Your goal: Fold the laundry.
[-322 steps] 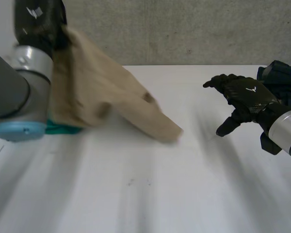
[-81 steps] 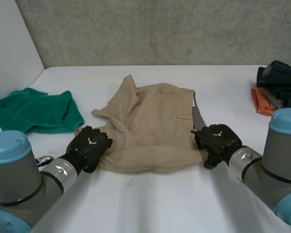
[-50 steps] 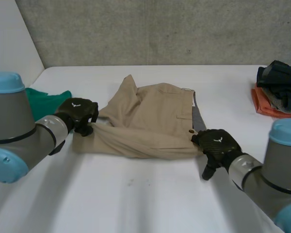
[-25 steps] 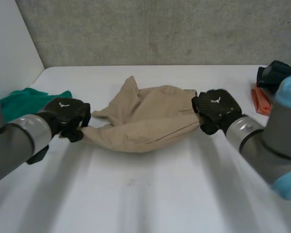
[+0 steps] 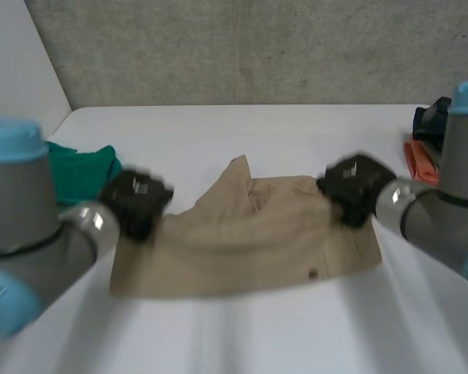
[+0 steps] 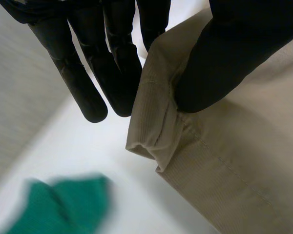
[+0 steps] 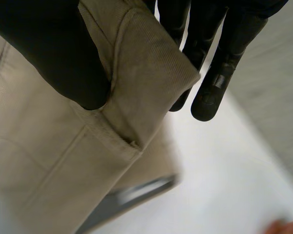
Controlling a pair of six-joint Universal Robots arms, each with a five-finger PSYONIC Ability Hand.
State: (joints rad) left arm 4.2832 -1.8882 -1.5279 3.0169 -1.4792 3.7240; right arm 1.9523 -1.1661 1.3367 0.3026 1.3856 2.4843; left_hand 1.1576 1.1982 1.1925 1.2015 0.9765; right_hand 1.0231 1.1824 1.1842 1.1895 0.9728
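Note:
A pair of tan shorts [image 5: 249, 238] hangs spread between my two hands above the white table [image 5: 242, 335]. My left hand [image 5: 132, 204] pinches the shorts' left upper corner; in the left wrist view the thumb [image 6: 219, 58] presses the tan hem [image 6: 158, 126] against the fingers [image 6: 112, 58]. My right hand [image 5: 352, 187] grips the right upper corner; in the right wrist view its thumb [image 7: 53, 53] clamps a folded edge of the cloth [image 7: 146, 73] against the fingers [image 7: 219, 73]. A dark button [image 5: 313, 274] shows near the lower right of the shorts.
A green cloth [image 5: 82, 173] lies at the table's left, behind my left arm, also under my left hand as the green cloth [image 6: 63, 204]. Dark and orange garments [image 5: 425, 140] are piled at the far right edge. A grey wall [image 5: 242, 51] runs behind the table.
Both hands have lowered the shorts and drawn them toward the table's front, stretching them wide. The right hand has closed on its corner.

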